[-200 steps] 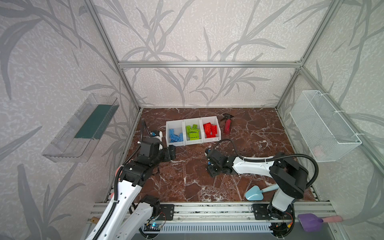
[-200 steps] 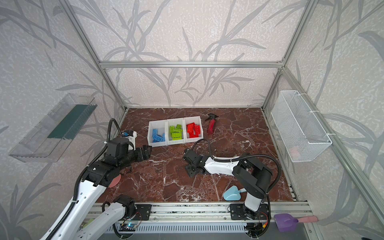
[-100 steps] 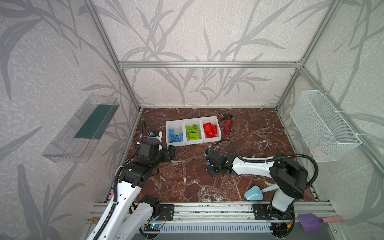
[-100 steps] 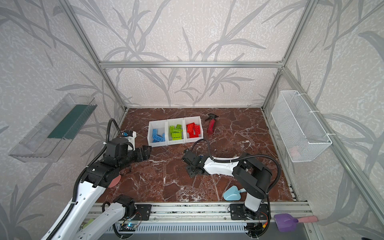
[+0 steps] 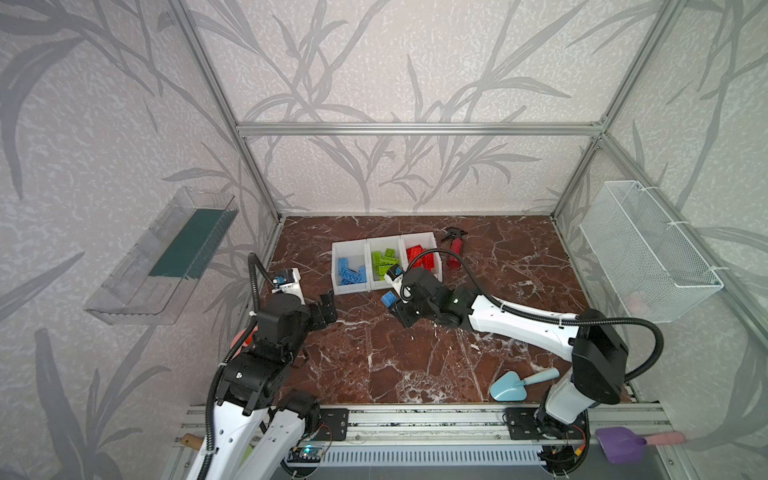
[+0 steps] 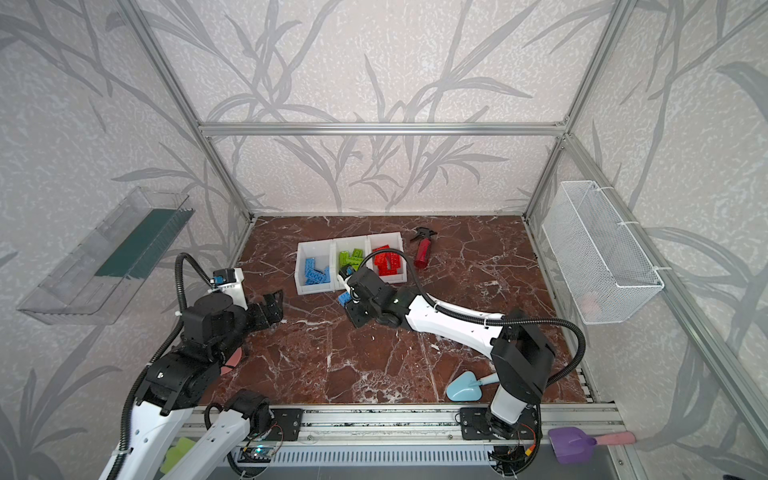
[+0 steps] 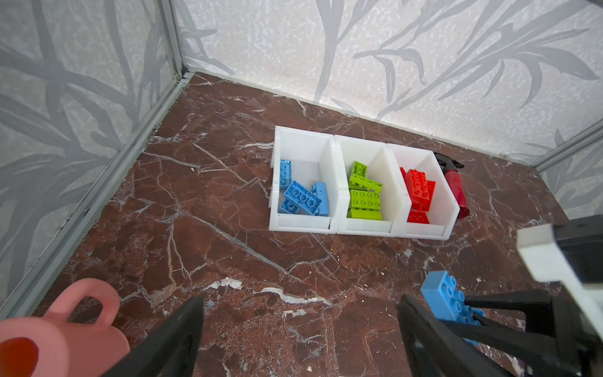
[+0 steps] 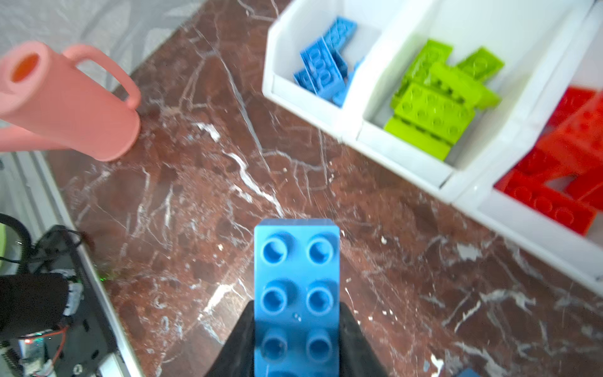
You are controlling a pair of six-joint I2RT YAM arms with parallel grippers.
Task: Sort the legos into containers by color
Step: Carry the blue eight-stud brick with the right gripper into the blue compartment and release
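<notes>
Presently held: blue lego [image 8: 296,287], clamped in right end effector [image 8: 297,339].
Left end effector [image 7: 300,329]: spread wide, empty.
Lego height: seemingly off the bench [image 8: 195,196], near containers [image 8: 303,109].

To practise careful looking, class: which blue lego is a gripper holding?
The blue lego clamped in the right gripper; the other blue legos lie loose in the leftmost container and on the table.

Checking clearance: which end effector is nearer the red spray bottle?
Right. The right end effector, shut on a blue brick, is in front of the bins, left of the bottle; the left end effector, open, is farther left, near the bins' opposite end.
</notes>
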